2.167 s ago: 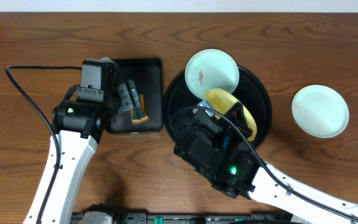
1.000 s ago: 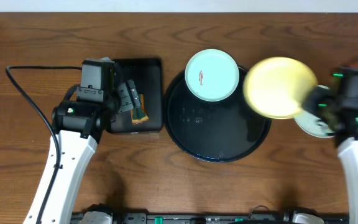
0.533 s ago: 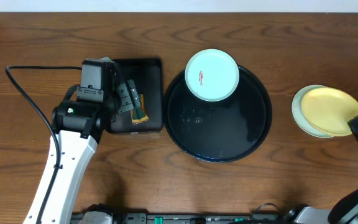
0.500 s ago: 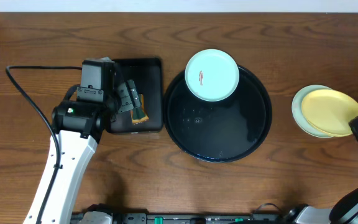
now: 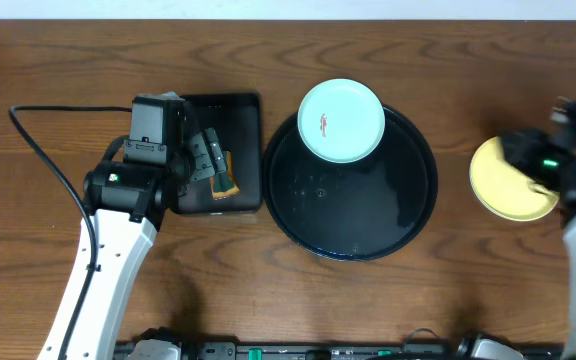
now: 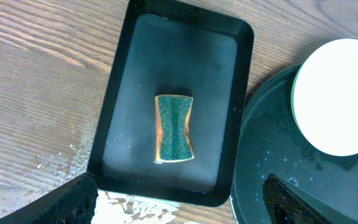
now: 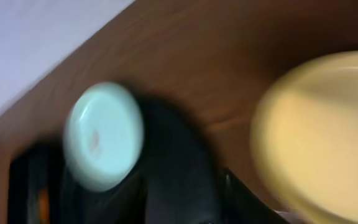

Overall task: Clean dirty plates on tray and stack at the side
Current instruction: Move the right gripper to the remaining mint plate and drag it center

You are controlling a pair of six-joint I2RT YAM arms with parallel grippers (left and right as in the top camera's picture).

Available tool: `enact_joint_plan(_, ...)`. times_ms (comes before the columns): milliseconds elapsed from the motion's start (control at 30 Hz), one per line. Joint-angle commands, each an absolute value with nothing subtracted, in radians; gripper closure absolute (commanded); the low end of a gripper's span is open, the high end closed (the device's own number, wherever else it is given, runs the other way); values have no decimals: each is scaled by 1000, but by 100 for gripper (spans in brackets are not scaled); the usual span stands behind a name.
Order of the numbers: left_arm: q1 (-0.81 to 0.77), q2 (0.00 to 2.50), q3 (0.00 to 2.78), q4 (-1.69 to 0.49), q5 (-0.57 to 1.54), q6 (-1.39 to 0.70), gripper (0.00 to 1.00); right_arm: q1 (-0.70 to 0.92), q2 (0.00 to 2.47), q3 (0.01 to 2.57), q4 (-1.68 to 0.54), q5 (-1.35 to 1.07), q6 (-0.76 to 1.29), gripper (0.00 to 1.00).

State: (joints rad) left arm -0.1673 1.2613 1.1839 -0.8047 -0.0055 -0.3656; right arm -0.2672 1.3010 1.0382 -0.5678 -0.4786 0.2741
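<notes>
One pale mint-blue dirty plate [image 5: 341,121] with a reddish smear rests on the far rim of the round black tray [image 5: 353,215]. It also shows in the left wrist view [image 6: 340,96] and, blurred, in the right wrist view [image 7: 104,134]. The pale yellow plate [image 5: 508,182] lies right of the tray on top of another plate that it almost hides, and it shows in the right wrist view [image 7: 322,143]. My right gripper [image 5: 556,158] is blurred over the yellow plate's far right edge, open and empty. My left gripper [image 6: 179,182] is open above the sponge.
A green and orange sponge [image 6: 174,127] lies in the small rectangular black tray [image 6: 120,112] left of the round tray. Wet patches mark the wood in front of it. A black cable [image 5: 43,150] runs across the left of the table.
My right arm carried the yellow plate from the round tray to the right, set it on the mint plate there and let go. The left arm has not moved.
</notes>
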Motion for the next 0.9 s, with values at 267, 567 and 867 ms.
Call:
enact_joint_plan(267,-165,1266,1196,-807,-7,-359,14,277,1629,1140,-487,-128,185,51)
enact_joint_plan(567,-165,1266,1196,-807,-7,-359,14,232,1932,1287,-306,-37,186,47)
enact_joint_plan(867,-165,1266,1196,-807,-7,-359,14,222,2027,1287,-295,-42,186,93)
